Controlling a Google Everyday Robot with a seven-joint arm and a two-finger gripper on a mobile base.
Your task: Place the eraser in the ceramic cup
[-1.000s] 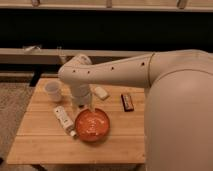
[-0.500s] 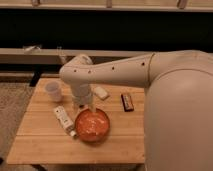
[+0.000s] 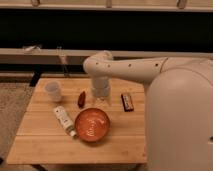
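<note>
The ceramic cup [image 3: 53,91] is small, white and round, and stands upright at the table's back left. My gripper [image 3: 100,101] hangs straight down from the white arm [image 3: 125,70] over the middle of the table, just behind the orange bowl and well to the right of the cup. Its lower end is well above the tabletop. I cannot make out the eraser; it may be hidden under or inside the gripper.
An orange bowl [image 3: 92,124] sits at the front centre. A white labelled bottle [image 3: 64,120] lies left of it. A small red object [image 3: 81,98] lies between cup and gripper. A black bar [image 3: 127,102] lies to the right. The wooden table [image 3: 40,140] ends near my body [image 3: 180,125].
</note>
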